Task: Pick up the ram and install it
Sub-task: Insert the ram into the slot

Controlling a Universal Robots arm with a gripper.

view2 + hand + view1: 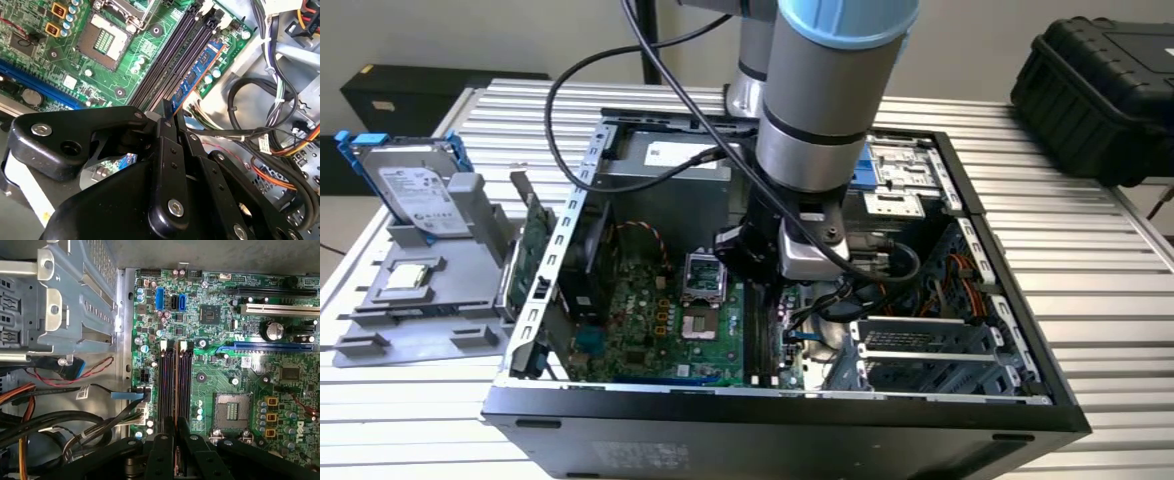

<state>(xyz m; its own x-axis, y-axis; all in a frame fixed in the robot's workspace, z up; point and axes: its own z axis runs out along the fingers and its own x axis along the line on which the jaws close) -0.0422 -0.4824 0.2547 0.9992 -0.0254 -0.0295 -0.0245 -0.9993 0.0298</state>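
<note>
Slatted metal table; on it open computer case; grey rack

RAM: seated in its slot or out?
Cannot tell if seated. The ram stands on edge in line with the memory slots, end effector clamped on it.

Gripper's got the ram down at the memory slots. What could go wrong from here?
1. The ram, clamped in the gripper, runs along the slots, but I cannot tell if it is lined up with one. Pressing while it is off line could jam it or strain the board.
2. Black cables lie close beside the ram. They may catch on the gripper or get pinched.
</note>
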